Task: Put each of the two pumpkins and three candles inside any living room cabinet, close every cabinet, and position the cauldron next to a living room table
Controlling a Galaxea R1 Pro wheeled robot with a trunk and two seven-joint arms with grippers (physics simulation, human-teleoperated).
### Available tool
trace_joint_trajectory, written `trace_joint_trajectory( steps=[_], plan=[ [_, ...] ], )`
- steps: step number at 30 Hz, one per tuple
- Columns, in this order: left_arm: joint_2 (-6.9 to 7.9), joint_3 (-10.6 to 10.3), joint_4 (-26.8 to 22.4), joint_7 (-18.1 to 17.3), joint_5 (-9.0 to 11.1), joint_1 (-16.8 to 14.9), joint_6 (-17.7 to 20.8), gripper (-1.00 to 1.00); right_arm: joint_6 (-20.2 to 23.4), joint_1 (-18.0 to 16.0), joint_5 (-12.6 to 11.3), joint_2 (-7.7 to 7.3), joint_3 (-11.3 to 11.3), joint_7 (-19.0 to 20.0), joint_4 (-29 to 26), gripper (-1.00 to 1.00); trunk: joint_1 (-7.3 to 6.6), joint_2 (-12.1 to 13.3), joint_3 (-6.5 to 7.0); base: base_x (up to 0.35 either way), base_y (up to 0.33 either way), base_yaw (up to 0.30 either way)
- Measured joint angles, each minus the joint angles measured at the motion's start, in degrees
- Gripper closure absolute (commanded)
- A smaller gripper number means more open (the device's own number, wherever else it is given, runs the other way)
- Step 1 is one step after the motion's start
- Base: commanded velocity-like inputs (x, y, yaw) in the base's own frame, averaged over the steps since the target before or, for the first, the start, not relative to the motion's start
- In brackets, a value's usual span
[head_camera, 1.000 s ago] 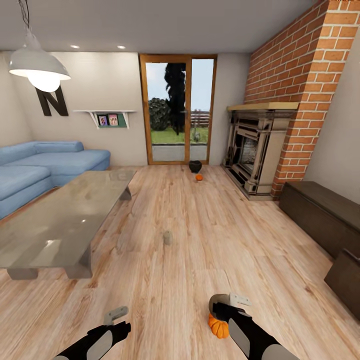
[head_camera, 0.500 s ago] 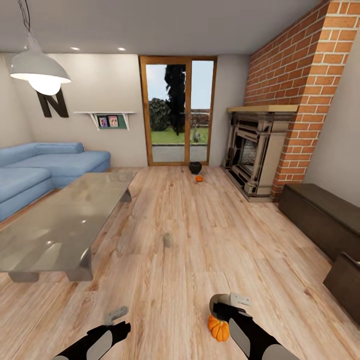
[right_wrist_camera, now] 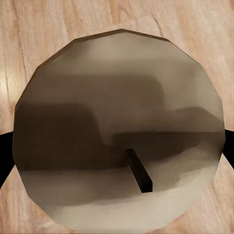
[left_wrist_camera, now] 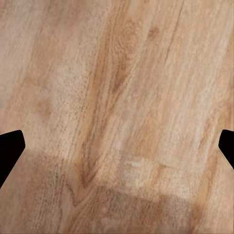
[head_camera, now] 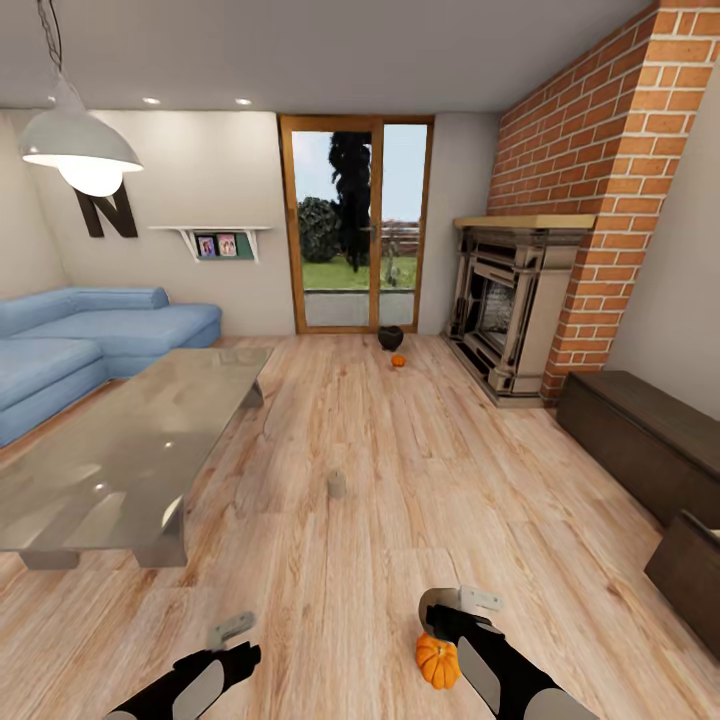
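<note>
My right gripper (right_wrist_camera: 117, 141) clasps one round cream candle (right_wrist_camera: 119, 129) with a short black wick; my left (left_wrist_camera: 117, 141) hangs spread over grained plank floor (left_wrist_camera: 122, 97). I count two ribbed orange pumpkins (head_camera: 438, 661) (head_camera: 398, 360), a second candle (head_camera: 336, 485) standing on the floor, one black cauldron (head_camera: 390, 337), a glossy grey table (head_camera: 120, 450), and dark cabinets (head_camera: 640, 430).

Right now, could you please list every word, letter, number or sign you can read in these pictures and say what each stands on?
"N": one big dark letter on the pale wall, partly behind the hanging lamp.
Two small framed pictures on the wall shelf: too small to read.
Nothing else carries text.
</note>
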Motion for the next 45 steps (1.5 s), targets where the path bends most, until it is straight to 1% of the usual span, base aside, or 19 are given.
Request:
trace_joint_trajectory(
  steps=[4, 6, 9, 13, 17, 19, 20, 22, 24, 30, 37, 45],
  plan=[
    [0.00, 2.9, 0.1, -0.1, -0.1, 0.0, 0.1, -1.00, 0.0, 0.0, 0.0, 0.00, 0.0, 0.0, 0.0, 1.00, -0.88, 1.6, 0.72, 0.000, 0.000, 0.000],
    [0.03, 3.6, 0.2, -0.1, -0.1, 0.0, 0.3, -1.00, 0.0, 0.0, 0.0, 0.00, 0.0, 0.0, 0.0, 1.00, -1.32, 2.4, 1.08, 0.000, 0.000, 0.000],
    [0.08, 3.9, 0.3, -0.1, -0.1, 0.0, 0.4, -1.00, 0.0, 0.0, 0.0, 0.03, 0.1, 0.1, 0.0, 1.00, -1.98, 3.6, 1.62, 0.000, 0.000, 0.000],
    [0.05, 4.0, 0.7, 0.1, 0.0, 0.0, 1.0, -1.00, 0.0, 0.0, 0.0, 0.03, 0.0, 0.0, 0.0, 1.00, -2.86, 5.2, 2.33, 0.000, 0.000, 0.000],
    [0.29, 3.9, 1.1, 0.6, -0.3, 0.0, 4.8, -1.00, 0.1, 0.0, 0.0, 0.02, 0.0, 0.0, 0.0, 1.00, -3.73, 6.8, 3.05, 0.000, 0.000, 0.000],
    [0.35, 3.7, 1.1, 1.9, -0.4, 0.0, 6.8, -1.00, 0.1, 0.0, 0.0, 0.01, 0.0, 0.0, 0.0, 1.00, -4.17, 7.6, 3.41, 0.000, 0.000, 0.000],
    [0.32, 3.4, 1.1, 3.6, -0.5, 0.0, 7.6, -1.00, 0.1, 0.0, 0.0, 0.04, 0.0, 0.0, 0.0, 1.00, -4.39, 8.0, 3.59, 0.000, 0.000, 0.000],
    [0.29, 3.2, 1.1, 6.3, -0.6, 0.0, 8.2, -1.00, 0.1, 0.0, 0.0, 0.07, 0.1, 0.0, 0.0, 1.00, -4.83, 8.8, 3.95, 0.000, 0.000, 0.000],
    [0.20, 3.1, 1.1, 7.7, -0.7, 0.0, 8.4, -1.00, 0.2, 0.0, 0.0, 0.08, 0.1, 0.0, 0.0, 1.00, -5.27, 9.6, 4.31, 0.000, 0.000, 0.000],
    [0.02, 2.9, 1.1, 8.4, -0.9, 0.0, 8.5, -1.00, 0.2, 0.0, 0.1, 0.07, 0.1, 0.1, 0.0, 1.00, -6.59, 12.0, 5.39, 0.000, 0.000, 0.000],
    [0.05, 2.9, 1.2, 8.2, -1.0, 0.0, 8.0, -1.00, 0.2, 0.0, 0.0, 0.06, 0.1, 0.1, 0.0, 1.00, -6.60, 12.1, 5.39, 0.000, 0.011, 0.000],
    [0.34, 3.0, 1.1, 8.1, -0.9, 0.0, 7.9, -1.00, 0.0, 0.0, 0.0, 0.00, 0.1, 0.1, 0.0, 1.00, -6.60, 12.1, 5.39, 0.000, 0.247, 0.000]
  ],
)
